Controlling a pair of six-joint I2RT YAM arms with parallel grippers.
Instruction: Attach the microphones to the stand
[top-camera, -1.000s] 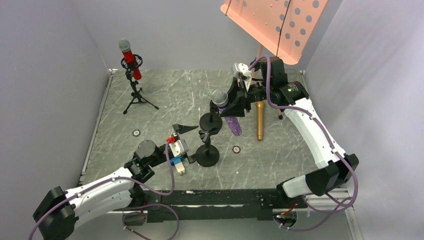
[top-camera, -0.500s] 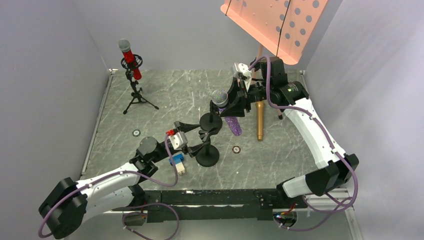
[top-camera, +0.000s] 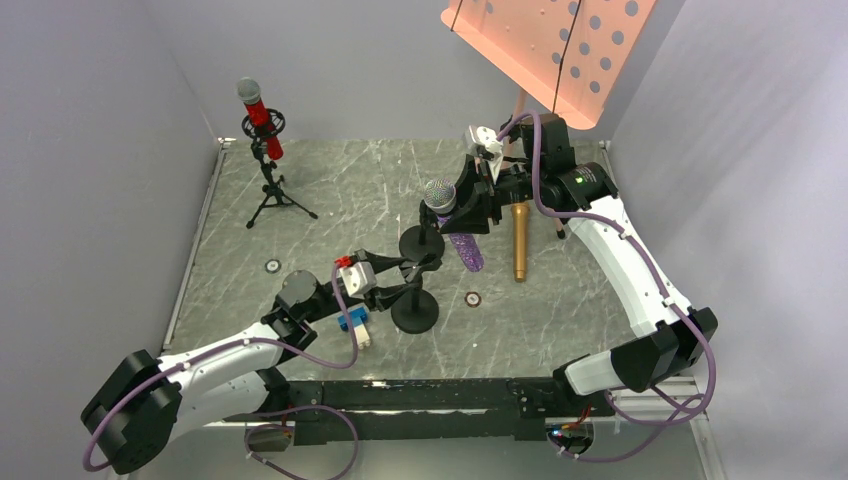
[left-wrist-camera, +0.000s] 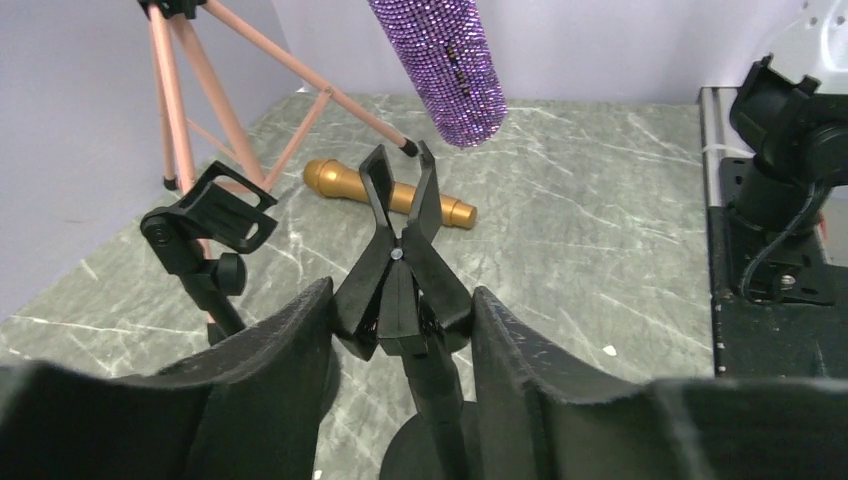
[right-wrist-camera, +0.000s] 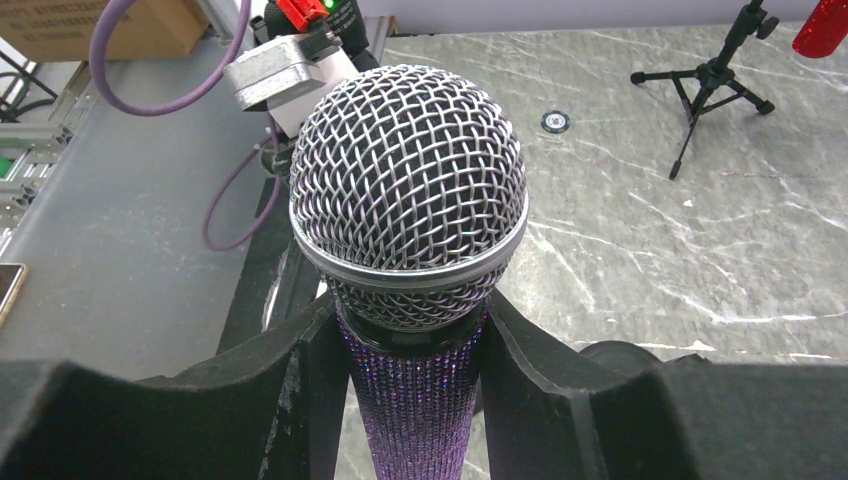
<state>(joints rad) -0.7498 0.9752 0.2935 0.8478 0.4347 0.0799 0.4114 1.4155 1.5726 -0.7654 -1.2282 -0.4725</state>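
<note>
Our right jaws grip the purple microphone (right-wrist-camera: 408, 200) just below its mesh head, holding it head up above the counter (top-camera: 330, 190). Our left jaws straddle the black clip (left-wrist-camera: 402, 280) atop a short stand (top-camera: 414, 312). Both fingers (left-wrist-camera: 280, 370) sit close against its sides, though we cannot tell whether they squeeze it. The purple microphone's tail hangs beyond and above the left jaws. The gold microphone (left-wrist-camera: 390, 195) lies flat on the counter past them. The red microphone (top-camera: 258, 115) sits in a tripod (top-camera: 275, 195), well left of both jaws.
</note>
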